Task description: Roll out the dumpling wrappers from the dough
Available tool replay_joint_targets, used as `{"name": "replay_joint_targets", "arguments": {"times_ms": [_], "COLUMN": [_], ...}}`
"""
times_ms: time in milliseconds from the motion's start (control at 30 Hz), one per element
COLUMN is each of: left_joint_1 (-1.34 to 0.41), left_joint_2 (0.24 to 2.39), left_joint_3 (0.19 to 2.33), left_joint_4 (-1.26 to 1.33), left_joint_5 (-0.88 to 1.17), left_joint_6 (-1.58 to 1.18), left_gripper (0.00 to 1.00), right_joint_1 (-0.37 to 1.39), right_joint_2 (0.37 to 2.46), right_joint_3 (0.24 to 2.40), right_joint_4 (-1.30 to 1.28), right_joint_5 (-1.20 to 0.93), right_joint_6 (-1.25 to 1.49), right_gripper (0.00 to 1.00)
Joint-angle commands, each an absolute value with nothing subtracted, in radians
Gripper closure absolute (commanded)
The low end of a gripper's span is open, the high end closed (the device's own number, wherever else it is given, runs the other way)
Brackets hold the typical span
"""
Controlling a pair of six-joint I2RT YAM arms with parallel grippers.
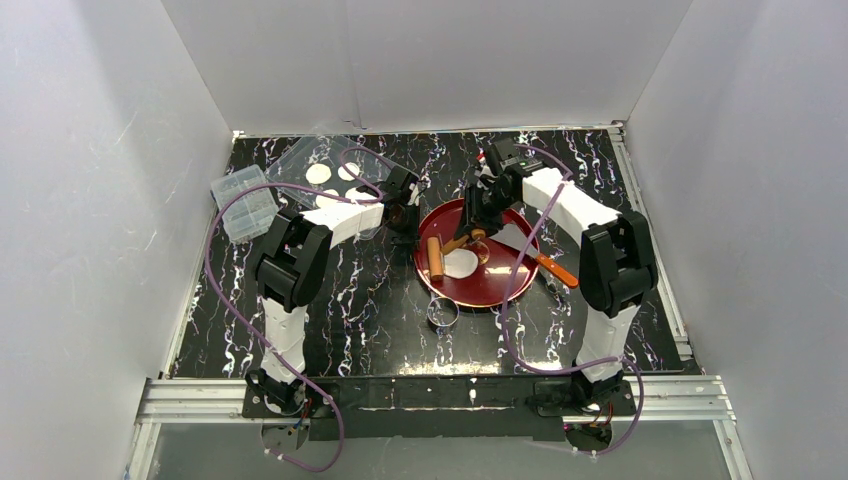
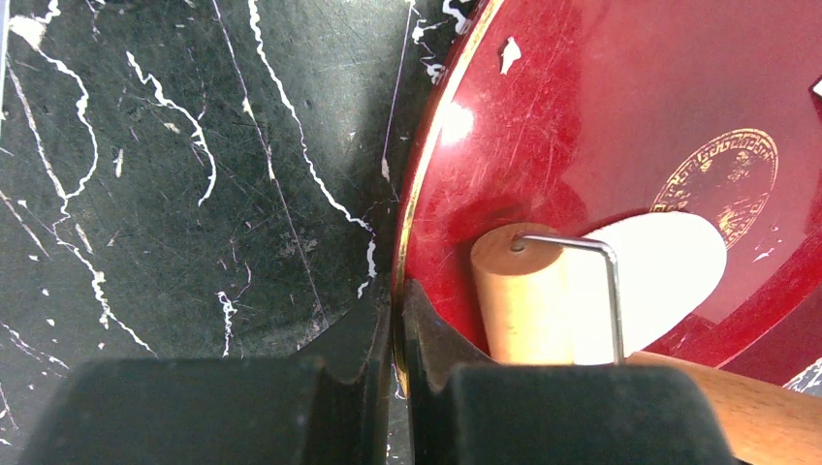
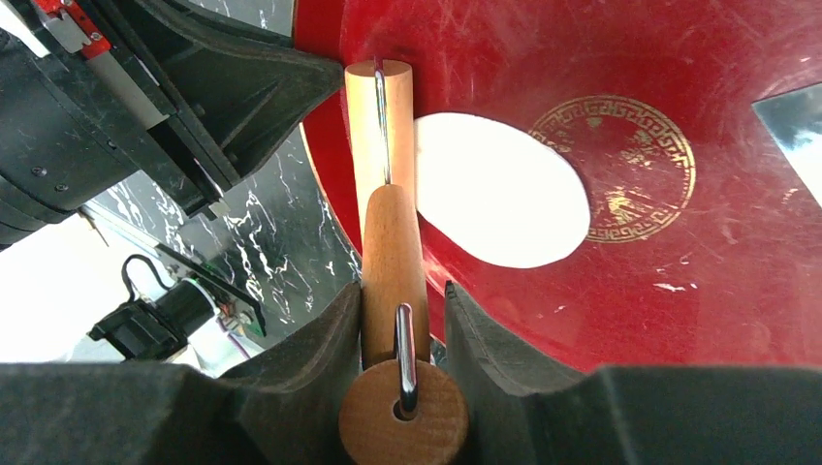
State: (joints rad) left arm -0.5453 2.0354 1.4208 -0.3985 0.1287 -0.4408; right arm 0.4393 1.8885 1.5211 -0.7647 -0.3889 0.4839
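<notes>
Wooden roller (image 3: 393, 252) sits clamped in the right gripper's (image 3: 402, 298) jaws; just beyond, the dough (image 3: 499, 189) lies flattened on the red plate (image 3: 679, 291). The left gripper's (image 2: 397, 308) jaws are pinched together on the plate rim. Pressing hard near this edge could tip the plate or slip it free.

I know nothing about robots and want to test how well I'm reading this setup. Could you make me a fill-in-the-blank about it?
1. The right fingers are closed on the roller's wooden ____.
2. The left fingers pinch the rim of the ____ plate.
3. The flattened dough on the plate is ____ in colour.
4. The small metal ring rests on the black marbled ____.

Missing words: handle; red; white; table.
</notes>
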Motion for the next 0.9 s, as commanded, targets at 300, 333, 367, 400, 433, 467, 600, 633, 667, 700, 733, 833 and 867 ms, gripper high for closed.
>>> {"name": "replay_joint_targets", "arguments": {"times_ms": [300,333,367,400,433,467,600,633,667,700,733,833,867], "left_joint_1": [-0.555,-0.555,-0.555,-0.555,-0.555,-0.555,-0.555,-0.555,-0.555,-0.555,-0.555,-0.555,-0.556], "left_joint_2": [2.029,2.028,2.028,2.029,2.028,2.029,2.029,2.028,2.028,2.027,2.026,2.025,2.023], "left_joint_3": [1.378,1.376,1.375,1.373,1.372,1.372,1.373,1.373,1.372,1.371,1.37,1.369,1.368], "left_joint_4": [-0.513,-0.512,-0.51,-0.507,-0.506,-0.506,-0.506,-0.506,-0.506,-0.505,-0.505,-0.502,-0.5], "left_joint_5": [0.049,0.05,0.051,0.052,0.055,0.058,0.059,0.061,0.061,0.06,0.06,0.06,0.061], "left_joint_6": [-0.36,-0.359,-0.36,-0.362,-0.363,-0.364,-0.365,-0.365,-0.365,-0.365,-0.365,-0.365,-0.365], "left_gripper": [1.0,1.0,1.0,1.0,1.0,1.0,1.0,1.0,1.0,1.0,1.0,1.0,1.0], "right_joint_1": [0.273,0.273,0.275,0.281,0.29,0.303,0.345,0.35,0.353,0.354,0.354,0.351,0.345], "right_joint_2": [1.742,1.745,1.751,1.758,1.77,1.783,1.828,1.836,1.843,1.849,1.852,1.843,1.837], "right_joint_3": [1.298,1.295,1.296,1.3,1.31,1.324,1.374,1.38,1.389,1.399,1.406,1.416,1.412], "right_joint_4": [-0.877,-0.879,-0.875,-0.866,-0.86,-0.856,-0.785,-0.764,-0.758,-0.761,-0.77,-0.818,-0.835], "right_joint_5": [-0.171,-0.177,-0.192,-0.205,-0.217,-0.228,-0.346,-0.374,-0.386,-0.387,-0.38,-0.332,-0.314], "right_joint_6": [0.352,0.353,0.361,0.368,0.378,0.389,0.465,0.487,0.499,0.502,0.497,0.447,0.431], "right_gripper": [0.99,0.99,0.99,0.99,0.99,0.99,0.99,0.99,0.99,0.99,0.99,0.99,0.99]}}
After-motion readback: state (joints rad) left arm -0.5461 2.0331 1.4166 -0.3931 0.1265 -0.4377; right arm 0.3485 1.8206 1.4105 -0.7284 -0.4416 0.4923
